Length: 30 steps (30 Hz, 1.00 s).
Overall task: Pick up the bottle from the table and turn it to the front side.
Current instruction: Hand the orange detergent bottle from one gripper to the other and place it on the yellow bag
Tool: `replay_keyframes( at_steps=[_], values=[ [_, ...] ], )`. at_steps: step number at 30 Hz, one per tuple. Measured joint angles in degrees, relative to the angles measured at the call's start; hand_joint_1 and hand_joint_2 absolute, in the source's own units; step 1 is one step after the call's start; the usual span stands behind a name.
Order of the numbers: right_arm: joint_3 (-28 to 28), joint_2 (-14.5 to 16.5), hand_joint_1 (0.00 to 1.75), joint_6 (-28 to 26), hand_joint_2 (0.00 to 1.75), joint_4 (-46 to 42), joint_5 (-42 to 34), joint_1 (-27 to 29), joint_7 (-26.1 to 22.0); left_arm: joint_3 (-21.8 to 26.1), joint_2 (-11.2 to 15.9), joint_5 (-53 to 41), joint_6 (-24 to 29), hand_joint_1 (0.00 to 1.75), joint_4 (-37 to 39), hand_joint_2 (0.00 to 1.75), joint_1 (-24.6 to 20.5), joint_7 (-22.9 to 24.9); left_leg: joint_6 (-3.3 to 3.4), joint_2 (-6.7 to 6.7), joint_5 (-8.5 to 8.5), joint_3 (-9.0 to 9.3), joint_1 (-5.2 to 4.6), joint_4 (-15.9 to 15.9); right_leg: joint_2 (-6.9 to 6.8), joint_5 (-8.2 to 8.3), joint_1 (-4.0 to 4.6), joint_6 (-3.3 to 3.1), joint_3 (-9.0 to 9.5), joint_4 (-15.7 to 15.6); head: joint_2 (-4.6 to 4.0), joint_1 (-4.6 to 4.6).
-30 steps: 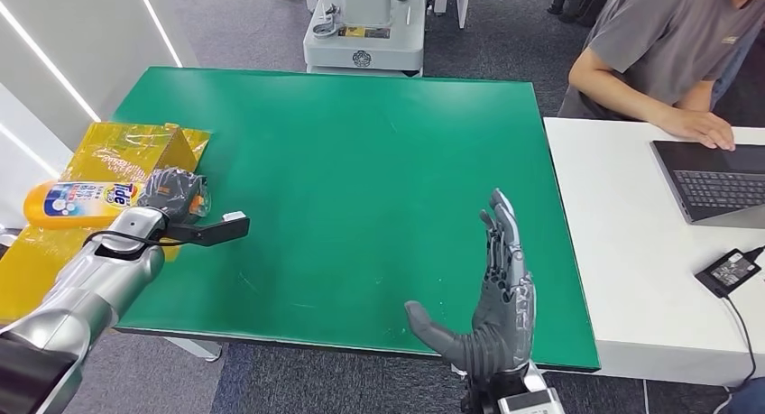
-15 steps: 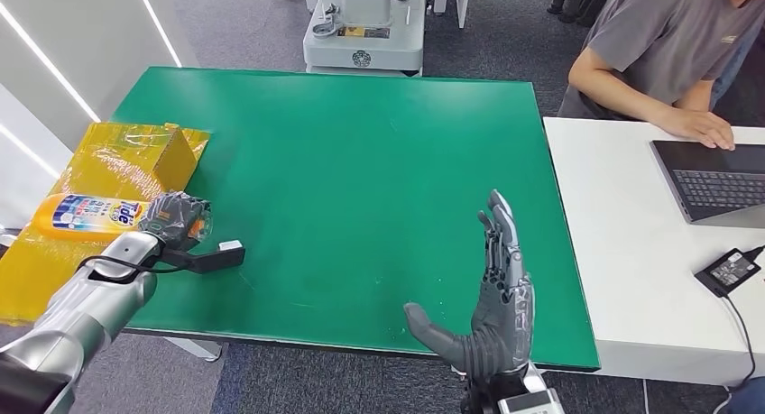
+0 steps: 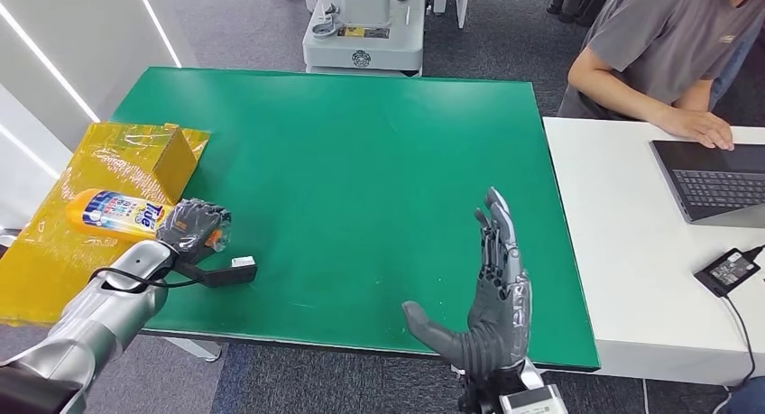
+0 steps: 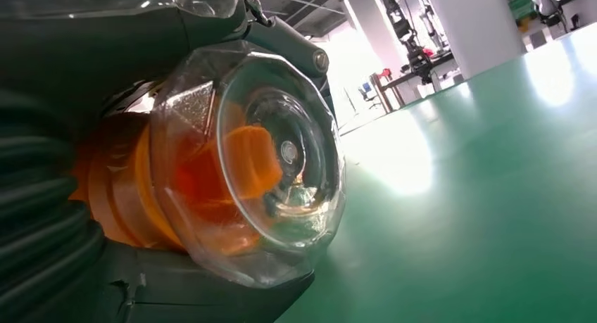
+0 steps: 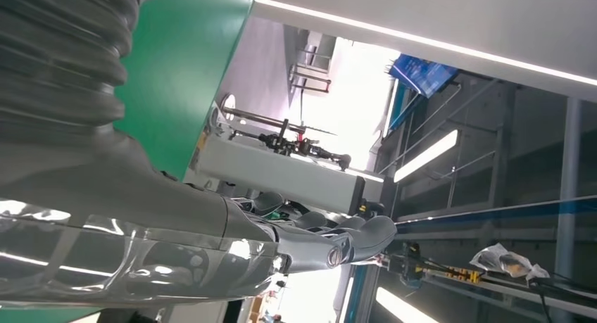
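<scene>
An orange Tide bottle (image 3: 117,214) with a blue and white label lies on its side at the left edge of the green table (image 3: 361,179), over yellow packaging. My left hand (image 3: 191,225) grips its neck end. In the left wrist view the bottle's clear cap (image 4: 253,161) over an orange spout sits right in front of my left hand (image 4: 49,217), just above the green surface. My right hand (image 3: 492,297) is held up at the table's near edge, fingers straight and apart, holding nothing; its fingers (image 5: 310,242) show close up in the right wrist view.
Crinkled yellow packaging (image 3: 81,243) and a yellow box (image 3: 176,157) lie at the table's left edge. A white table (image 3: 631,252) on the right holds a laptop (image 3: 713,179) and a power adapter (image 3: 729,270); a person (image 3: 668,53) sits there. A grey machine base (image 3: 365,31) stands beyond the table.
My left hand has carried the bottle to the right and nearer, toward the green table, tilting it. The right hand has barely moved.
</scene>
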Motion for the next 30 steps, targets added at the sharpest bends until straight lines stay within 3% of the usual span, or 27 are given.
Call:
replay_keyframes(
  at_steps=[30],
  values=[
    [2.23,-0.38,0.00,0.30,1.75,0.54,-1.26,-1.30,0.49,3.08,-0.85,0.68,-0.21,1.75,0.85,1.75,2.76,0.23,-0.03,0.00,-0.02,-0.01,0.01,-0.01,-0.01,-0.01,0.01,-0.01,-0.01,0.01,0.00,-0.01]
  ],
)
